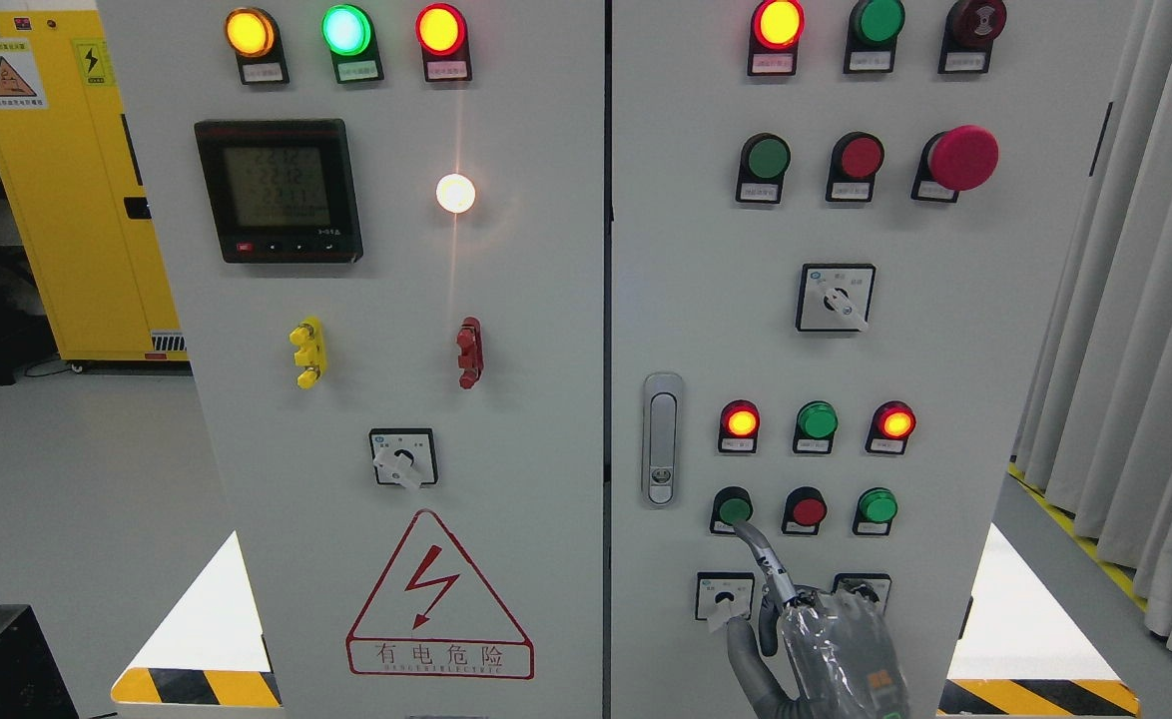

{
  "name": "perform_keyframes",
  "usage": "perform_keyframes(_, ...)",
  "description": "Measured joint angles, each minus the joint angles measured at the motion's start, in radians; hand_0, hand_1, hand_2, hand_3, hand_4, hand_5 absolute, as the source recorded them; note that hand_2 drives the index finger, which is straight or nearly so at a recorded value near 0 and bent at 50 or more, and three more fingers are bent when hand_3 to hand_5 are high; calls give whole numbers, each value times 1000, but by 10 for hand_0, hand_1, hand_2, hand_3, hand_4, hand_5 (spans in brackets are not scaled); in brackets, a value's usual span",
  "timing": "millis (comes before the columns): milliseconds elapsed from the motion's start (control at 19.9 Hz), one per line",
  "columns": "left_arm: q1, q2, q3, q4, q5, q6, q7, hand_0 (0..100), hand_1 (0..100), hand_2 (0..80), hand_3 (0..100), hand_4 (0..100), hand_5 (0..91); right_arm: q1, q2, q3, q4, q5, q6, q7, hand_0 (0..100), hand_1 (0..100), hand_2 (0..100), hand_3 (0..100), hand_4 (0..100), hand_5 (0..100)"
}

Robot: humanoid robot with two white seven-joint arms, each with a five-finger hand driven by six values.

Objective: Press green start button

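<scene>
The green start button (734,508) sits in the lower row of the right cabinet door, left of a red button (806,510) and another green button (878,505). My right hand (814,634) comes up from the bottom edge, wrapped in clear film. Its index finger (761,552) is stretched out, and its tip touches the lower edge of the green start button. The other fingers are curled in and hold nothing. The hand hides part of a rotary switch at the lower right. The left hand is out of view.
Above the buttons is a row of lamps, red (740,421), green (817,420), red (894,422). A door handle (661,439) stands to the left, and a rotary switch (725,596) sits just below the finger. A red mushroom stop button (961,158) is higher up. Curtains (1125,330) hang to the right.
</scene>
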Motion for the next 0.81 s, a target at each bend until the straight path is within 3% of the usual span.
perform_keyframes(50, 0, 0, 0, 0, 0, 0, 1, 120, 556, 0, 0, 0, 0, 10, 0, 6, -7, -46, 0, 3, 769, 832, 0, 400, 534, 641)
perform_keyframes(101, 0, 0, 0, 0, 0, 0, 2, 120, 556, 0, 0, 0, 0, 23, 0, 12, -13, -105, -1, 12, 768, 831, 0, 399, 534, 639)
perform_keyframes(151, 0, 0, 0, 0, 0, 0, 2, 120, 556, 0, 0, 0, 0, 38, 0, 17, -18, -156, -1, 21, 776, 820, 0, 245, 354, 425)
perform_keyframes(353, 0, 0, 0, 0, 0, 0, 3, 120, 556, 0, 0, 0, 0, 97, 0, 45, -42, -368, -2, 43, 799, 793, 0, 77, 146, 176)
perform_keyframes(453, 0, 0, 0, 0, 0, 0, 3, 120, 556, 0, 0, 0, 0, 127, 0, 58, -51, -452, -4, 47, 809, 783, 0, 65, 132, 145)
perform_keyframes(655, 0, 0, 0, 0, 0, 0, 3, 120, 556, 0, 0, 0, 0, 176, 4, 79, -59, -567, -26, 48, 815, 758, 0, 0, 0, 0)
perform_keyframes(806, 0, 0, 0, 0, 0, 0, 3, 120, 556, 0, 0, 0, 0, 199, 8, 89, -63, -620, -37, 50, 798, 747, 0, 0, 0, 0)
